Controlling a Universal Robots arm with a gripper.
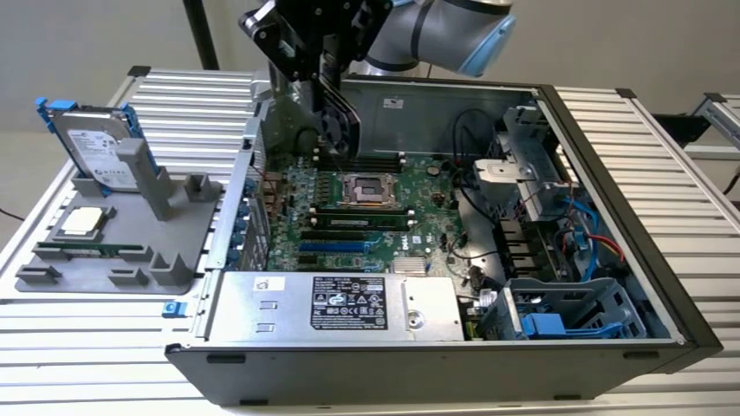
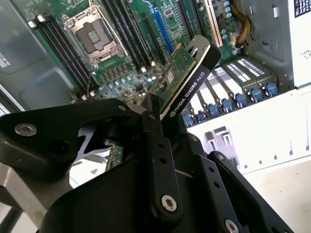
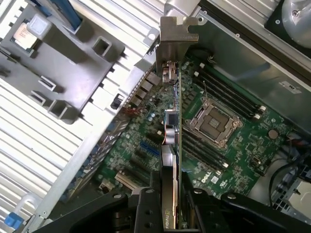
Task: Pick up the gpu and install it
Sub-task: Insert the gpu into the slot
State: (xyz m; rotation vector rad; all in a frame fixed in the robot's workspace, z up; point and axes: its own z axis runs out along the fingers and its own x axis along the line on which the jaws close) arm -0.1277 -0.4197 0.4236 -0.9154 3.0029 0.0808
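While the graphics card point(image 3: 171, 127) is held on edge above the open computer case point(image 1: 601, 351), the carrying step of the task is judged to be in hand, with seating not yet done. The card is clamped between the black fingers point(image 2: 158, 160), which are closed on its two faces near the middle; in the exterior view it is seen hanging over the far corner of the motherboard point(image 1: 347, 227), near the rear wall of the case and clear of the board. The next move is judged to call for the card's lower edge to be lined up with one of the long slots point(image 3: 148, 150) and for its metal bracket point(image 3: 177, 41) to be brought against the rear wall, with the card kept upright so that nothing is scraped. The card is thin, flat and green, with a glossy black shroud on one face and a bent, matte silver bracket at its end. The motherboard is green and densely studded, with a square metal processor socket point(image 1: 373, 188) at its middle. A ribbed, silvery desk point(image 1: 694, 173) is seen under the case, and a grey plastic holder point(image 1: 116, 260) with a hard drive point(image 1: 95, 149) stood in it lies beside it.
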